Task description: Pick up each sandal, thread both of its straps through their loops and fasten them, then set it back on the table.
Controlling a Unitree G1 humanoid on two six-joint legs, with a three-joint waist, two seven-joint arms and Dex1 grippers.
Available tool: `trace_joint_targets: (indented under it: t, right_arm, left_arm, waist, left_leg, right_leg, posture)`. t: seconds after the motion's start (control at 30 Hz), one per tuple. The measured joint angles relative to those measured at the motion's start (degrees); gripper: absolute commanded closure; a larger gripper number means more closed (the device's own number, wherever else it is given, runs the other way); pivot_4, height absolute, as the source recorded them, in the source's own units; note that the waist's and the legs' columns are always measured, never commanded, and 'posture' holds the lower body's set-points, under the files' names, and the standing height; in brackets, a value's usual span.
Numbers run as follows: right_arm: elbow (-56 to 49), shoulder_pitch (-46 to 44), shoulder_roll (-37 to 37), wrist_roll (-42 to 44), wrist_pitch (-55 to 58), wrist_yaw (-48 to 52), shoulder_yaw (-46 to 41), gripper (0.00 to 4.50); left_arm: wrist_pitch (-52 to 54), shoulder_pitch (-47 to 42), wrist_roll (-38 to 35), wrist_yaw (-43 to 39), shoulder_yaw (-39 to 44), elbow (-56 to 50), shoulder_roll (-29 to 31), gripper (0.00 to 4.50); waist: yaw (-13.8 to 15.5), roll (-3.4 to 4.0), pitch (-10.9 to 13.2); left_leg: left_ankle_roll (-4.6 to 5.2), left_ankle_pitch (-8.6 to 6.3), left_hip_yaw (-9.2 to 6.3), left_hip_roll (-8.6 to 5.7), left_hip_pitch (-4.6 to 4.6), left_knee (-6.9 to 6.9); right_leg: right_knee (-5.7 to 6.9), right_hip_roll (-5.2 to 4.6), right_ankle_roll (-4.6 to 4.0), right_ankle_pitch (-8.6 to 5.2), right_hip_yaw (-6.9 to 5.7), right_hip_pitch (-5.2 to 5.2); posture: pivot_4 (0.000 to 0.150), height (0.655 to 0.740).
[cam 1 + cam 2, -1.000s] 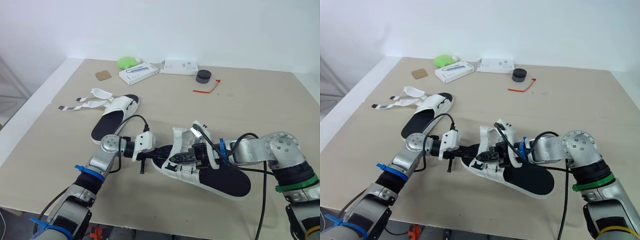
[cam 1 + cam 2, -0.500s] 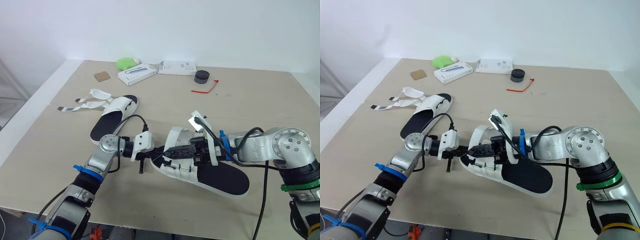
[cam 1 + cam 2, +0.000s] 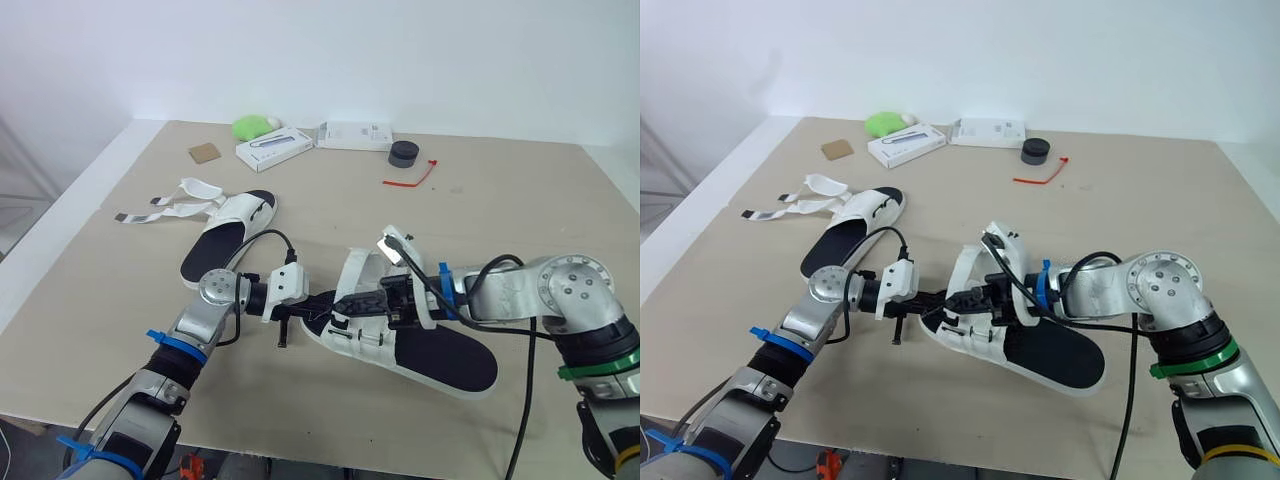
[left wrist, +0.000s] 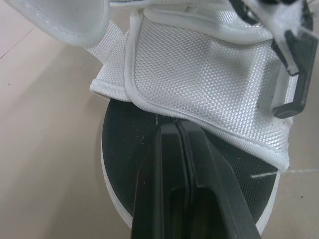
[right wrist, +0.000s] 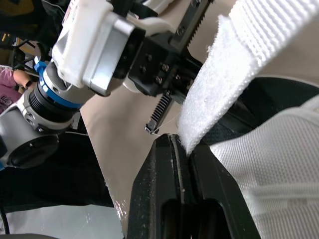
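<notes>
Partly hidden strap (image 5: 225, 92) in right claw (image 5: 183, 145)

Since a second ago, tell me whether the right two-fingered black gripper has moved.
Yes. The right gripper, shut on a white fabric strap, has edged upward over the unmoved, unfastened black-soled white sandal.
</notes>
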Motion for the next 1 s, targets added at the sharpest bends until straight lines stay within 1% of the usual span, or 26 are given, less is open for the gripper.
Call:
trace_joint_targets:
  t: [0.6, 1.0]
  right_arm:
    - [0.1, 1.2, 0.1, 0.1, -0.1, 0.9, 1.4, 4.46]
    - [3.7, 0.4, 1.6, 1.2, -0.7, -5.1, 2.5, 4.46]
  left_arm:
    - [0.0, 0.4, 0.0, 0.6, 0.0, -0.3, 0.0, 4.5]
    - [1.0, 0.9, 0.0, 1.3, 0.0, -0.9, 0.0, 4.5]
  waist:
    - [0.0, 0.0, 0.0]
    - [-0.1, 0.0, -0.1]
  left_leg:
    - [0.0, 0.0, 0.01, 0.0, 0.1, 0.01]
    - [0.0, 0.0, 0.01, 0.0, 0.29, 0.01]
  right_leg:
    - [0.01, 0.0, 0.0, 0.0, 0.01, 0.1]
    - [0.01, 0.0, -0.02, -0.02, 0.01, 0.25]
  posture:
    - [0.15, 0.74]
    - [0.15, 0.74]
